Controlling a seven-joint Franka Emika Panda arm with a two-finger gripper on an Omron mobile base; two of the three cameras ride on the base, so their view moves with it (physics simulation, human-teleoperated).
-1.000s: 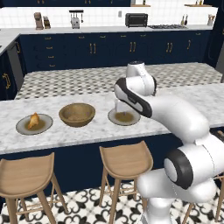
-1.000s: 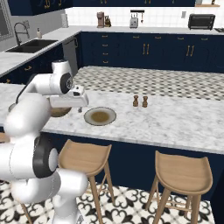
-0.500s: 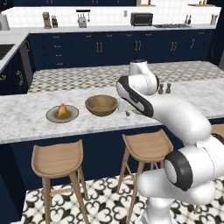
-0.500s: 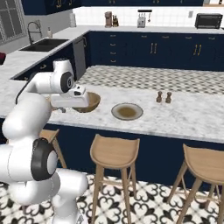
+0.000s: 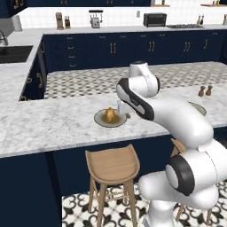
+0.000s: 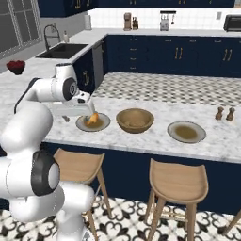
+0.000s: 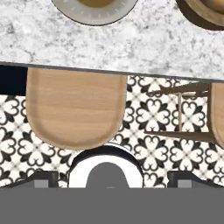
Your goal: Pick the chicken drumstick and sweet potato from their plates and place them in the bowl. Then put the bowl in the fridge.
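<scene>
Chicken drumstick (image 6: pixel 92 118), golden-orange and lumpy, is lying on the left grey-green plate (image 6: pixel 101 125) on the marble counter. Wooden bowl (image 6: pixel 135 120) is sitting upright just right of that plate, apart from it; contents not discernible. Second plate (image 6: pixel 187 132) is lying further right, showing a brownish centre. Sweet potato cannot be made out.

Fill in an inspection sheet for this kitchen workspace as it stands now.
Surface: marble counter.
Job's things: drumstick on the left plate; wooden bowl beside it; second plate to the right, its load unclear.
Clutter: two shakers.
Grippers: gripper open, empty, by the drumstick plate.
Cables: nothing seen.
Surroundings: stools, navy cabinets, sink.
</scene>
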